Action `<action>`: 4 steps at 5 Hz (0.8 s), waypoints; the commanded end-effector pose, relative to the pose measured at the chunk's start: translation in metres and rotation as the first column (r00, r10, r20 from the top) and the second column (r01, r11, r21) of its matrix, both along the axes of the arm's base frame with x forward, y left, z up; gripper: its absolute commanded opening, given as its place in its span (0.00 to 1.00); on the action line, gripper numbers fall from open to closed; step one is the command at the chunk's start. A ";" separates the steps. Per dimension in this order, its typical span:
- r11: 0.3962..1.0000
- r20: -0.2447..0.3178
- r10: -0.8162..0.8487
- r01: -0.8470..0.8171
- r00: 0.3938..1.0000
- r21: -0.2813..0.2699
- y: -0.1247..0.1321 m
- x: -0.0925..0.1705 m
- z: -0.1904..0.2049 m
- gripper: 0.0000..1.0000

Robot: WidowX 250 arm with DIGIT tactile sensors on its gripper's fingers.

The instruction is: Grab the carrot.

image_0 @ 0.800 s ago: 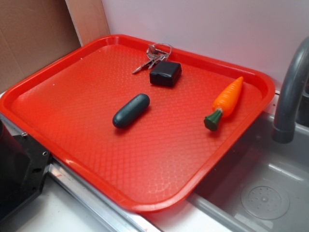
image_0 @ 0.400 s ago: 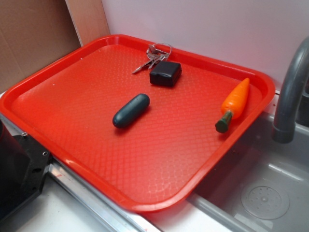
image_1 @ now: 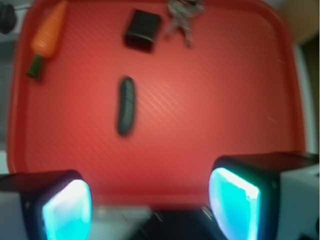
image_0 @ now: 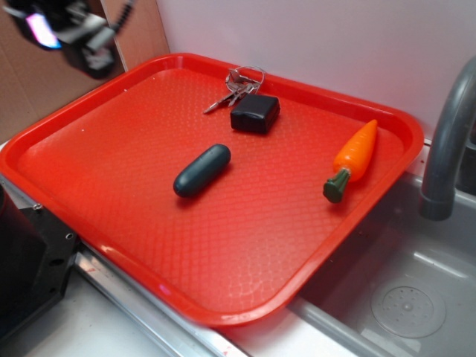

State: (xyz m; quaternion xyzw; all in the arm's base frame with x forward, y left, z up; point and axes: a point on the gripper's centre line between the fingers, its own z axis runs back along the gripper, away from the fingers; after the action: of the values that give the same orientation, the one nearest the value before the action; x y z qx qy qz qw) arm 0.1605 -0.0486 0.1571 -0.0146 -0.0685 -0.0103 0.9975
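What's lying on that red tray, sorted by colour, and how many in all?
Orange: 1, carrot
Dark green: 1, capsule
Black: 1, fob
Silver: 1, bunch of keys
Total: 4 on the tray

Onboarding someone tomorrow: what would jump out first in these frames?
The big red tray fills the view, with the orange carrot lying near its right edge, beside the sink. A dark green capsule lies mid-tray, a black fob with keys at the back; the gripper hangs blurred, top left.
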 end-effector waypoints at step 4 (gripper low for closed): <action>0.961 -0.077 0.250 -0.257 0.965 -0.102 -0.101 0.165 -0.104 1.00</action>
State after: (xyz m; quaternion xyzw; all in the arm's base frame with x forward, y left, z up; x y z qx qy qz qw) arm 0.3086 -0.1499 0.0351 -0.0454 -0.0121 0.1175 0.9920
